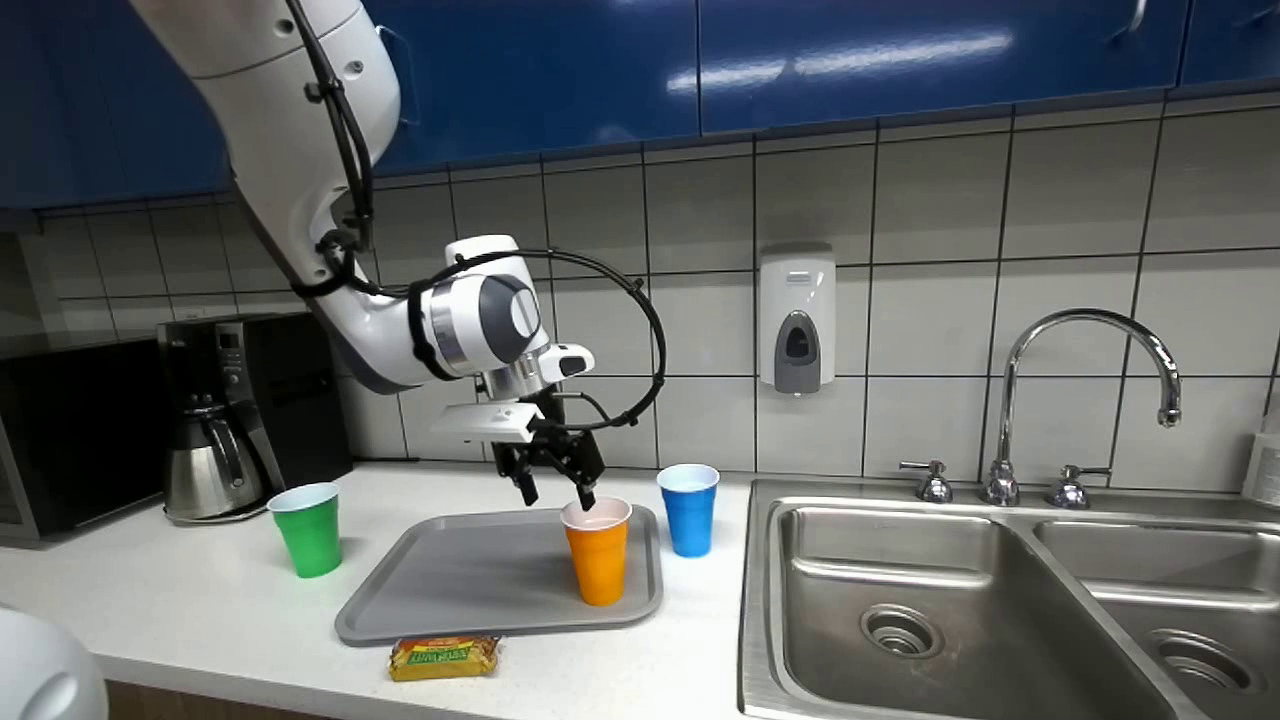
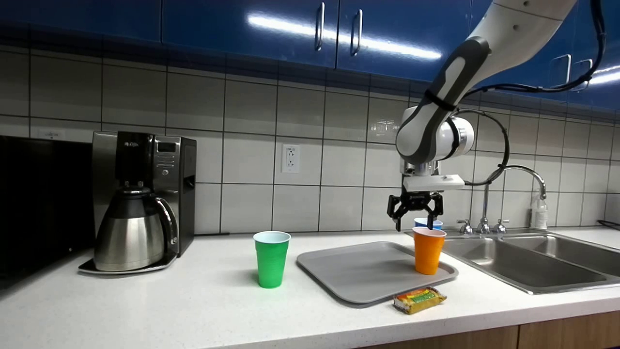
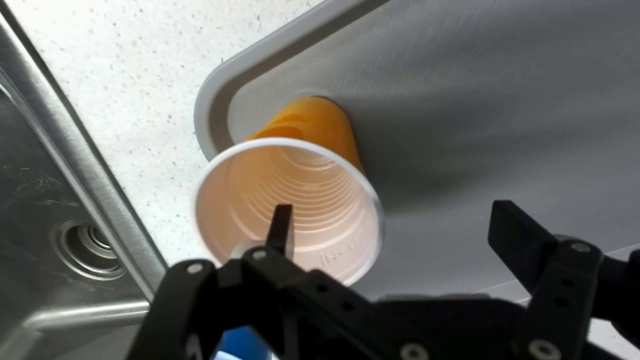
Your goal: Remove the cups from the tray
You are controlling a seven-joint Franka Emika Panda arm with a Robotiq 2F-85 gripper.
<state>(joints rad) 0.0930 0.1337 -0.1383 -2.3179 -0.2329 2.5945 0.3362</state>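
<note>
Gripper [image 3: 392, 215]: fingers wide apart, one at mouth of orange cup [image 1: 599, 558], other above tray [image 1: 460, 575]. Orange cup: upright on tray, toward sink [image 1: 900, 560] end. Tray: grey, flat on counter [image 1: 230, 610]. Blue cup [image 1: 689, 512]: upright on counter, between tray and sink. Gold packet [image 1: 442, 658]: on counter by tray's front edge; contact cannot be told. Green cup [image 1: 308, 532]: upright on counter, past tray's opposite end. Steel pot [image 2: 130, 245]: in coffee maker [image 2: 169, 186], beyond green cup.

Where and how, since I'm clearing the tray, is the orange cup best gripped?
Probably the rim, from above: the orange cup stands upright, mouth open, so the spread fingers could straddle its wall where it faces the middle of the tray.
</note>
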